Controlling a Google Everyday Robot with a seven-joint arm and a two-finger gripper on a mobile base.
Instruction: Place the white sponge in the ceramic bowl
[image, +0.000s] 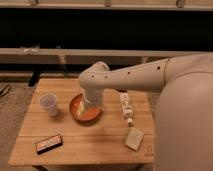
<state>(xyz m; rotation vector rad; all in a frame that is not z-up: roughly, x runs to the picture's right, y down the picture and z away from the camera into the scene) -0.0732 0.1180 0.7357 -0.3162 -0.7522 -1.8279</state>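
Gripper (91, 105) is well above the round shallow orange-red ceramic bowl (75, 112), mid-desk. The arm comes in from the right and covers the back right part of the bowl. I can't tell how the jaws stand or whether they hold anything, because the wrist hides them.

The small flat off-white rectangular sponge (134, 138) you're after lies flat on the wooden desk (95, 144) near the front right edge. It's well apart from the bowl, just below the tip of the long white labelled bottle (126, 106).

There's a pale patch above the bowl by the wrist; I can't tell what it is. My read is that the place isn't done.

The sponge lies flat with nothing touching it, so a top-down pick should suit you. The translucent plastic cup (49, 104) left of the bowl and the dark rectangular device (49, 143) front left sit off that path.
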